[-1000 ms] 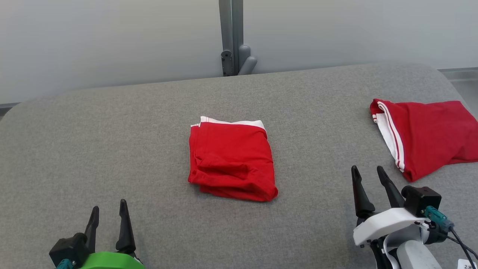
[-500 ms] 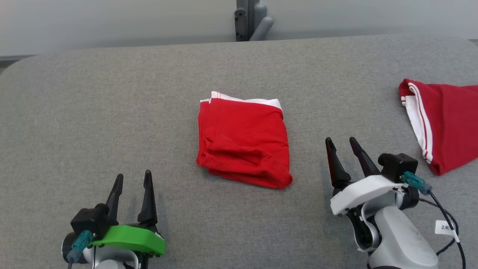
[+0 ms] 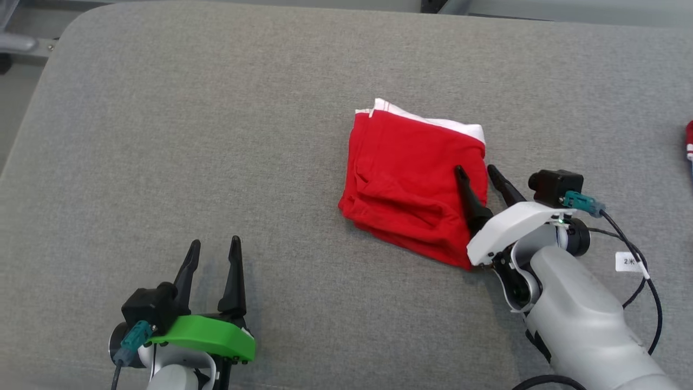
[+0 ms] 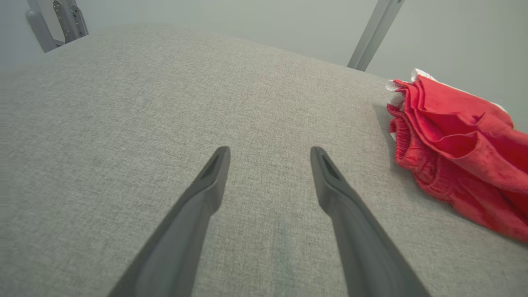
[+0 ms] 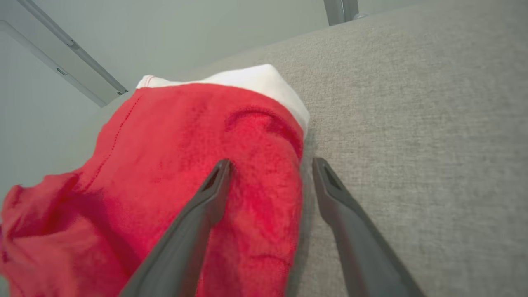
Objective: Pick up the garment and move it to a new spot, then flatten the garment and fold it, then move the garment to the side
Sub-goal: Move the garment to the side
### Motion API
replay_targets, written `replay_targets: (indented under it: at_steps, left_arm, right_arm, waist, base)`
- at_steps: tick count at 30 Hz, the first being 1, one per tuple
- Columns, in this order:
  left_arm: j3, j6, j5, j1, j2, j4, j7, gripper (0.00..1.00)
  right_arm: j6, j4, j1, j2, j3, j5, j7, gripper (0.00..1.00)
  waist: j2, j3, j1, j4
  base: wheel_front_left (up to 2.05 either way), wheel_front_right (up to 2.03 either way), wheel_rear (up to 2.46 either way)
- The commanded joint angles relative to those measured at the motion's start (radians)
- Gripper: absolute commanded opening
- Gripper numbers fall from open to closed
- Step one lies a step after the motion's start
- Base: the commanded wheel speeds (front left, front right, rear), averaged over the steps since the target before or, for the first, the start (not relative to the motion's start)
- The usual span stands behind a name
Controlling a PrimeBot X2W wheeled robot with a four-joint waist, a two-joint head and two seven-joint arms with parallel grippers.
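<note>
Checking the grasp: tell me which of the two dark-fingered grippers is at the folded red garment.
The right gripper, white-cased: open, straddling the right edge of the folded red white-banded garment. The green-cased left gripper is open over bare grey fabric, apart from it.

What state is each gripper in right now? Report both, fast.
Left gripper: open, holding nothing, over the table.
Right gripper: open, fingers straddling the red garment at its edge, not clamped.

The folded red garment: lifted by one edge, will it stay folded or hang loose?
Probably floppy: the red garment shows soft creases and loose layered folds, so the layers would likely droop and unfold. It looks like thin fabric, so likely light. On the textured grey surface, pushing may bunch it rather than slide it.
</note>
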Motion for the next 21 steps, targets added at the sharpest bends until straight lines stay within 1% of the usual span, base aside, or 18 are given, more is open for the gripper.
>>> replay_targets:
  at_steps: [1,4,5,6,7,9,11,14,15,18,21]
  left_arm:
    - [0.001,0.009,-0.003,-0.016,0.003,-0.003,0.001,1.0]
    - [-0.014,0.009,-0.011,-0.022,0.003,0.003,0.001,1.0]
    - [-0.017,0.009,-0.013,-0.024,0.003,0.005,0.001,1.0]
    - [-0.019,0.009,-0.015,-0.025,0.004,0.006,0.001,1.0]
    - [-0.02,0.009,-0.017,-0.025,0.003,0.005,0.001,1.0]
    - [-0.018,0.011,-0.018,-0.022,0.004,0.002,0.001,1.0]
    - [-0.014,0.011,-0.019,-0.015,0.003,0.0,0.001,1.0]
    - [-0.007,0.006,-0.023,-0.004,0.003,-0.007,0.001,1.0]
    - [-0.002,0.001,-0.026,0.004,0.003,-0.013,0.001,1.0]
    - [0.004,-0.006,-0.028,0.021,0.004,-0.02,0.001,1.0]
    - [0.006,-0.014,-0.025,0.04,0.004,-0.024,0.001,1.0]
  right_arm:
    - [0.0,0.012,-0.021,-0.009,0.007,0.002,-0.001,1.0]
    - [0.0,0.083,-0.058,-0.016,0.022,0.021,0.001,1.0]
    - [0.0,0.103,-0.066,-0.013,0.029,0.033,0.001,0.7]
    - [0.0,0.118,-0.07,-0.011,0.036,0.041,0.001,0.15]
    - [0.0,0.128,-0.072,-0.008,0.052,0.046,0.001,0.0]
    - [0.0,0.122,-0.075,-0.005,0.073,0.06,0.0,0.0]
    - [0.0,0.084,-0.082,-0.021,0.074,0.066,-0.002,0.0]
    - [0.0,-0.007,-0.067,-0.043,0.059,0.036,-0.003,0.0]
    - [0.0,-0.072,-0.05,-0.052,0.056,0.009,-0.003,0.0]
    - [0.0,-0.173,-0.019,-0.058,0.048,-0.031,-0.003,0.0]
    - [0.0,-0.262,0.039,-0.05,0.04,-0.063,-0.003,0.0]
  waist:
    - [0.0,0.035,0.0,0.038]
    - [0.0,0.041,0.0,0.05]
    - [0.0,0.041,0.0,0.054]
    - [0.0,0.04,0.0,0.058]
    - [0.0,0.037,0.0,0.061]
    - [0.0,0.029,0.0,0.062]
    - [0.0,0.018,0.0,0.06]
    - [0.0,-0.005,0.0,0.049]
    - [0.0,-0.029,0.0,0.039]
    - [0.0,-0.073,0.0,0.012]
    - [0.0,-0.127,0.0,-0.032]
  base:
    - [0.0,0.0,0.0]
    - [0.0,0.0,0.0]
    - [0.0,0.0,0.0]
    - [0.0,0.0,0.0]
    - [0.0,0.0,0.0]
    - [0.0,0.0,0.0]
    - [0.0,0.0,0.0]
    - [0.0,0.0,0.0]
    - [0.0,0.0,0.0]
    - [0.0,0.0,0.0]
    - [0.0,0.0,0.0]
